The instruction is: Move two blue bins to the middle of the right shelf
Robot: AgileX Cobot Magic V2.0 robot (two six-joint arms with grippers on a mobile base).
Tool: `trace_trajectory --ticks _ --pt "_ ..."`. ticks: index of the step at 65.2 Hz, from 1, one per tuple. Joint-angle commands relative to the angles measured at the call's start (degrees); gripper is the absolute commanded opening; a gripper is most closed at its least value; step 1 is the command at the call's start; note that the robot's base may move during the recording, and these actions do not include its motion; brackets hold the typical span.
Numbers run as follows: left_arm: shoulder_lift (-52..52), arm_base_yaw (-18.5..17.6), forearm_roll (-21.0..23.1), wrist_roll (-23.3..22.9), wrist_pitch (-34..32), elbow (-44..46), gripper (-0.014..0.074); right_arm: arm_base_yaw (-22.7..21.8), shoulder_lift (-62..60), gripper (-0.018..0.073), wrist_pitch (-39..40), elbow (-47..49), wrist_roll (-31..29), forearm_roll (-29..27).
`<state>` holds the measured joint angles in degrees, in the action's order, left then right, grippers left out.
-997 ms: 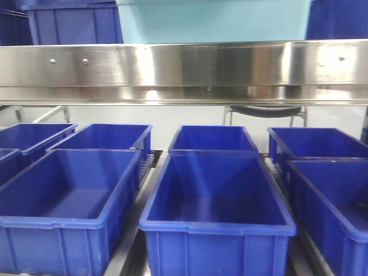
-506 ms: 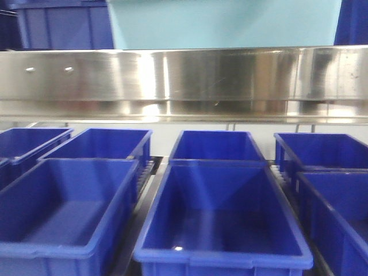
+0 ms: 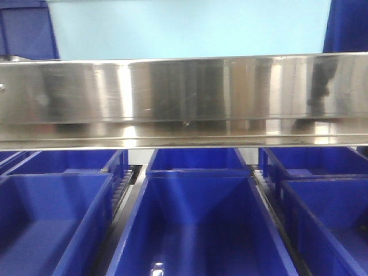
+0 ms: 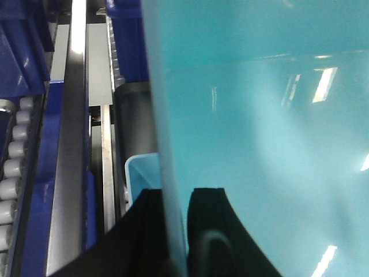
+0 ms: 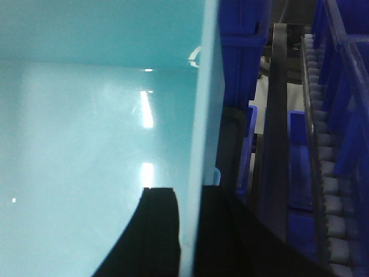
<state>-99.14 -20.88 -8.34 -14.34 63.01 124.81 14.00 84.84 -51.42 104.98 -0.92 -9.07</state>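
**Two grippers on one light-blue bin, raised above a steel shelf rail**

Left wrist view: the left gripper (image 4: 176, 202) is clamped on a side wall of the light-blue bin (image 4: 259, 144), one black finger (image 4: 144, 219) outside the wall and the other inside. A second light-blue rim (image 4: 141, 170) shows just beside the outer finger; whether it belongs to a nested bin cannot be told.

Right wrist view: the right gripper (image 5: 189, 199) is likewise closed across the opposite wall of the light-blue bin (image 5: 86, 127), its fingers straddling the thin edge.

Outside each wall stand dark blue bins (image 5: 239, 52) and a roller track (image 5: 331, 190), close to the held bin; the left side shows rollers (image 4: 11, 173) as well.

Front view: the light-blue bin (image 3: 190, 29) fills the top of the frame, above and behind a broad steel rail (image 3: 184, 98) that spans the full width.

Below the rail lie open dark blue bins:
- a centre bin (image 3: 195, 230)
- a left bin (image 3: 52, 224)
- a right bin (image 3: 328, 218)
- a rear bin (image 3: 198, 160)

Roller strips (image 3: 123, 184) separate the lanes. Dark blue bins (image 3: 26, 31) flank the light-blue one at both top corners.
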Motion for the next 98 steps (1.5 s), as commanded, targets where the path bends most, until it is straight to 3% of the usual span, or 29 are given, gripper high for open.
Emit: trace_trajectory --ticks 1,98 --pt "0.8 0.1 -1.2 0.6 -1.6 0.5 -0.0111 -0.2 -0.9 -0.0153 2.6 0.7 -0.6 -0.2" --pt "0.8 0.1 -1.2 0.6 -2.0 0.5 -0.0111 -0.2 -0.9 -0.0153 3.4 0.7 -0.6 -1.4"
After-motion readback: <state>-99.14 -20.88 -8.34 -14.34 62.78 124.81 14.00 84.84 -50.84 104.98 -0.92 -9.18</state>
